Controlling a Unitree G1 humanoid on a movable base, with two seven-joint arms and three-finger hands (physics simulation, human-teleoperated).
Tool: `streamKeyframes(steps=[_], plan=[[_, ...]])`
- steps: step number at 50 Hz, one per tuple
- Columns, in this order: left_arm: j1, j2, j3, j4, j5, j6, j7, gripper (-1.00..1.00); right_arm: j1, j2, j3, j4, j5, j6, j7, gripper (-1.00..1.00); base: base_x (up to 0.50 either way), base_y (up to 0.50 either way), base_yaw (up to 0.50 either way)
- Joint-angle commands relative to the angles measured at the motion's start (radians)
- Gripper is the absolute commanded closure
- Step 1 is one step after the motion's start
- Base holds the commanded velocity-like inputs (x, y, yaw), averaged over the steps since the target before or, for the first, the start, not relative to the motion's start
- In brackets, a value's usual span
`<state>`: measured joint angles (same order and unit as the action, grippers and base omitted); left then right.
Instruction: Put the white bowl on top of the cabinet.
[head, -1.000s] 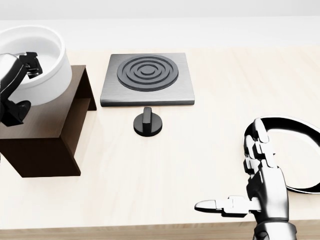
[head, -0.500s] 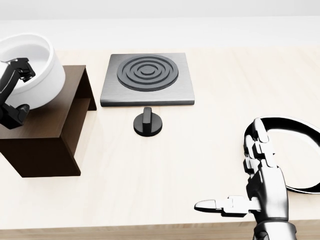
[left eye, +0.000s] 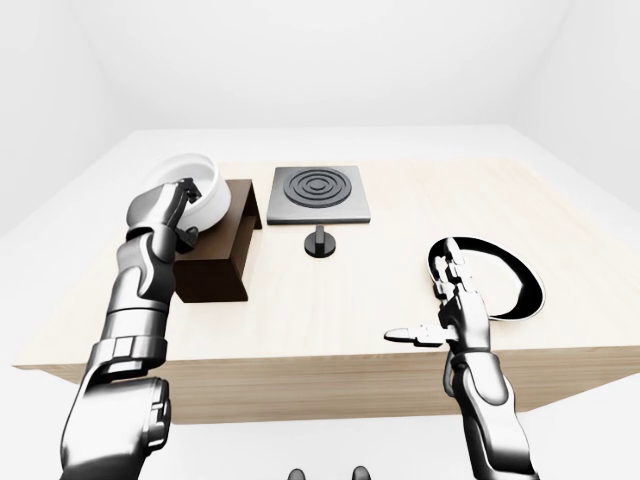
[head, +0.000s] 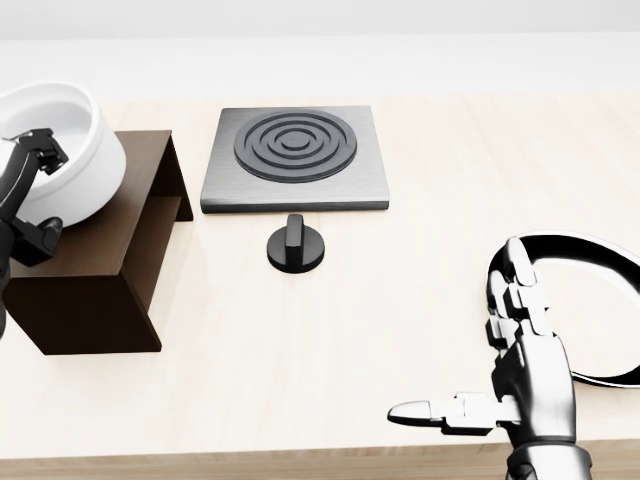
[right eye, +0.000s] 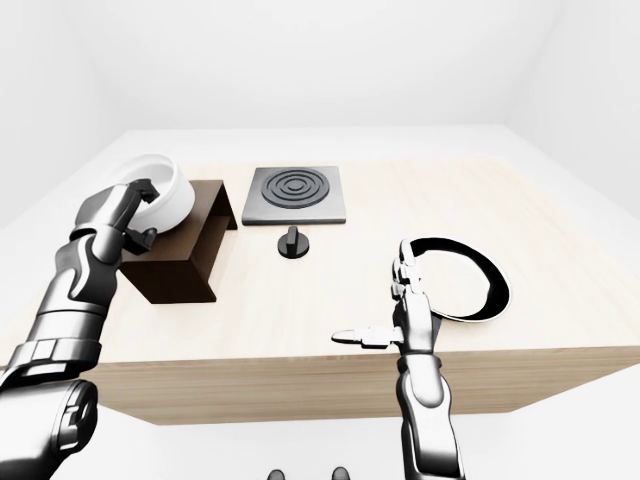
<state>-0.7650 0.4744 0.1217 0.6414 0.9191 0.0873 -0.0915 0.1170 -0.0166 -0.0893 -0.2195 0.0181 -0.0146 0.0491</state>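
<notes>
- Tabletop (head: 400, 260): pale wood, plain white room around.
- Count: one white bowl (head: 70, 150), one cabinet (head: 110, 250), one hob plate (head: 295, 157), one knob (head: 296, 245), one black-rimmed plate (head: 600, 300).
- Bowl rests on cabinet top, head view 10 o'clock.
- Left hand (head: 25, 195) fingers clasp bowl rim.
- Right hand (head: 515, 360) fingers spread, empty, 5 o'clock.

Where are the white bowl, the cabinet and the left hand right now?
white bowl (head: 85, 165), head view, outer side wall.
cabinet (head: 90, 305), head view, dark near face.
left hand (head: 35, 195), head view, at the bowl's rim.
</notes>
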Motion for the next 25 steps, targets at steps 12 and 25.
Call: streamKeyframes(steps=[12, 25], plan=[[-0.033, 0.0, -0.005, 0.068, 0.015, 0.0, 0.119, 1.0, 0.001, 0.0, 0.002, 0.0, -0.001, -0.001, 0.001, -1.0, 0.0, 0.0, 0.0], [-0.044, -0.009, -0.013, 0.106, -0.005, 0.0, 0.145, 1.0, 0.002, 0.0, 0.002, -0.001, -0.001, 0.0, 0.002, -1.0, 0.0, 0.0, 0.0]])
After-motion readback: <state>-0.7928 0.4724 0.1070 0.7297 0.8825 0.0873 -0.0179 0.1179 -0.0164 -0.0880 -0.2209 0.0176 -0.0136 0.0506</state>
